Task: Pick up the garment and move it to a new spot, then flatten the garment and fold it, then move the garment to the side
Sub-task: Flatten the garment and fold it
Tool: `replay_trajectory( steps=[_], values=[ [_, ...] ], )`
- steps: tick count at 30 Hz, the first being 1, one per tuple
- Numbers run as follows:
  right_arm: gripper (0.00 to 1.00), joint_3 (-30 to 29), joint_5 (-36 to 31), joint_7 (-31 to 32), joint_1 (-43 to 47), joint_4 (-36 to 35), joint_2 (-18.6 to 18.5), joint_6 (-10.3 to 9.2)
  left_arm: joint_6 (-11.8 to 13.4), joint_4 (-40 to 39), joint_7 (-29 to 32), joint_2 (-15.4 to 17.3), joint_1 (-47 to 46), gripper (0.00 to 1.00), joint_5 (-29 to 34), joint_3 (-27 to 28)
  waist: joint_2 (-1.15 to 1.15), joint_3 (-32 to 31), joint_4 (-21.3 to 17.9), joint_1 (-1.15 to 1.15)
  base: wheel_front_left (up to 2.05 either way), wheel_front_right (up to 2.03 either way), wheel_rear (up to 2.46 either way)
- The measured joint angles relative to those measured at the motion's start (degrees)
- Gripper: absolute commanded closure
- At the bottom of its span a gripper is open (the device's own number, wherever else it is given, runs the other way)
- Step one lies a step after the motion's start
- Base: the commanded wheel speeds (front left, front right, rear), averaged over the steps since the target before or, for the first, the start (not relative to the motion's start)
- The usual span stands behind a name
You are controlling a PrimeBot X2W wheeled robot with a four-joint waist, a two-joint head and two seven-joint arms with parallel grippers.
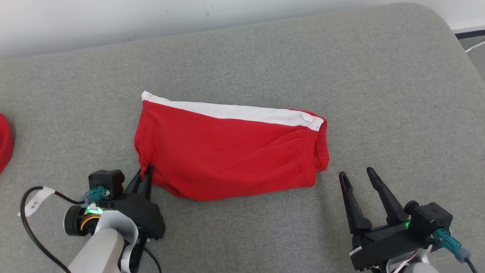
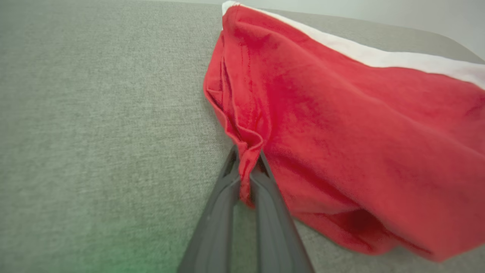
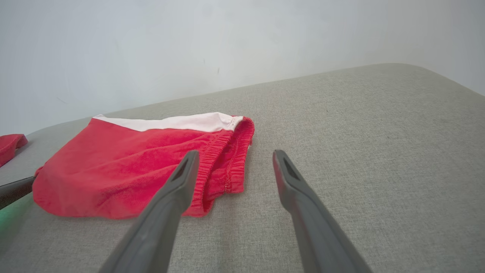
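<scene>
- Grey woven cushion top (image 1: 379, 94): lies under both pincers and runs ahead of them to a pale wall (image 1: 113, 19).
- Red garment (image 1: 227, 151): looks like shorts, lying flat on the cushion ahead of and between the two pincers. A white band runs along the edge farthest from them. The gathered elastic end faces the right pincer's side.
- Right pincer (image 1: 356, 172): fingers spread, nothing between them. It sits just beside the garment's elastic end, not touching it. From its own wrist camera (image 3: 235, 153) that end lies ahead and left of the fingers.
- Left pincer (image 1: 146, 172): fingers pressed together on the garment's near corner. In the left wrist view (image 2: 246, 159) a narrow fold of red cloth is pinched between the tips. The rest of the garment (image 2: 341, 132) spreads ahead and to the right.
- Second red cloth (image 1: 4, 142): well off to the left of the left pincer, cut by the frame edge.
- White label (image 1: 36, 201): on the black cable behind the left pincer's wrist.
</scene>
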Motion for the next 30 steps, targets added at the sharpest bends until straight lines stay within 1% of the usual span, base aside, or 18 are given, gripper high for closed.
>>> replay_trajectory(
  steps=[3, 6, 11, 17, 20, 21, 22, 23, 26, 30],
  values=[
    [0.00, -0.23, 0.16, -0.08, 0.04, 0.24, 0.05, 0.00, 0.40, -0.67, -1.89, 0.03, 0.91, 1.00, 0.20, 0.08, 0.00, -0.51, 0.37, 0.00, 0.00, 0.00, 0.00],
    [0.00, -0.53, 0.40, -0.09, 0.34, 0.37, 0.04, 0.00, 1.20, -2.67, -3.49, 0.36, 3.95, 1.00, 0.20, 0.30, 0.00, -1.21, 0.76, 0.00, 0.00, 0.00, 0.00],
    [0.00, -1.83, 0.41, 0.22, 1.85, 0.22, -0.15, 0.00, 3.32, -8.66, -4.69, 0.83, 10.40, 1.00, 0.00, 0.22, 0.00, -2.20, 2.01, -0.01, 0.00, 0.00, 0.00],
    [0.00, -2.52, 0.38, 1.21, 2.88, -0.38, -0.32, 0.00, 6.19, -15.45, -3.77, 1.43, 16.01, 1.00, -0.03, -0.27, 0.00, -3.06, 3.87, -0.01, 0.00, 0.00, 0.00],
    [0.00, -2.54, 0.38, 1.66, 2.88, -0.60, -0.31, 0.00, 6.81, -16.93, -3.00, 1.68, 17.29, 1.00, -0.25, -0.37, 0.00, -3.39, 4.50, -0.01, 0.00, 0.00, 0.00],
    [0.00, -2.47, 0.38, 1.70, 2.86, -0.65, -0.32, 0.00, 7.28, -17.29, -3.05, 1.70, 17.56, 0.75, -0.25, -0.15, 0.00, -3.52, 4.62, -0.01, 0.00, 0.00, 0.00],
    [0.00, -2.47, 0.38, 1.69, 2.79, -0.68, -0.32, 0.00, 7.47, -17.56, -3.15, 1.76, 17.72, 0.00, -0.31, -0.03, 0.00, -3.64, 4.72, -0.01, 0.00, 0.00, 0.00],
    [0.00, -2.48, 0.38, 1.55, 2.68, -0.75, -0.33, 0.00, 7.54, -17.69, -2.86, 1.87, 17.82, 0.00, -0.43, -0.04, 0.00, -3.78, 4.80, -0.01, 0.00, 0.00, 0.00],
    [0.00, -2.57, 0.14, 1.10, 2.40, -0.81, -0.38, 0.00, 8.61, -18.93, -4.81, 2.40, 17.87, 0.00, 0.10, 0.85, 0.00, -4.31, 4.98, -0.01, 0.00, 0.00, 0.00],
    [0.00, -2.79, -0.88, 0.60, 1.68, -0.96, -0.65, 0.00, 9.43, -20.92, -8.72, 2.80, 17.67, 0.00, 1.30, 2.21, 0.00, -5.25, 5.31, -0.01, 0.00, 0.00, 0.00]
  ],
)
